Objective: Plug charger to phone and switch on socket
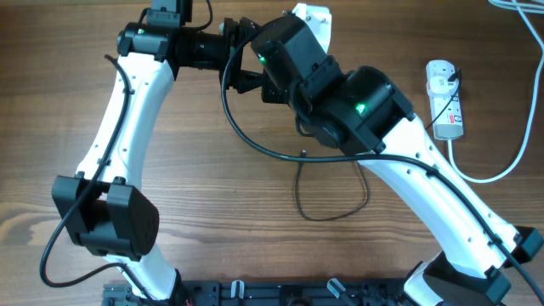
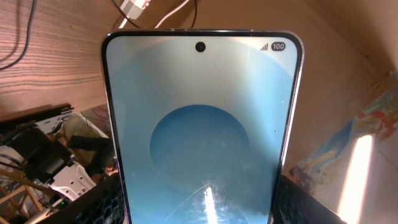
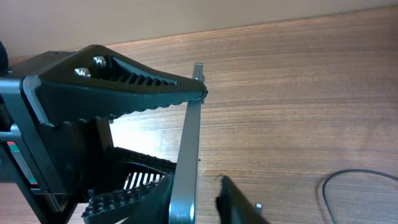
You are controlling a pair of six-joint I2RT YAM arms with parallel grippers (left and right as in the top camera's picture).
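"Above the far side of the table (image 1: 212,212), what does the left gripper (image 2: 200,202) hold?"
"The phone (image 2: 202,124). Both fingers (image 2: 102,202) press on its long edges near the lower end. The lit blue screen faces the wrist camera, and the right wrist view shows the phone edge-on."
"Right gripper (image 1: 248,81)?"
"Close beside the phone. Its jaws stand narrow, and both fingers show in its own view."
"The charger (image 1: 298,183)?"
"The part that shows is a thin black cable, lying looped on the wood near mid-table. Its ends I cannot trace."
"The socket (image 1: 444,102)?"
"Flat at the right edge, well apart from the phone. A white block (image 1: 439,75) sits on its far end. A white cord (image 1: 501,172) runs off its near end."
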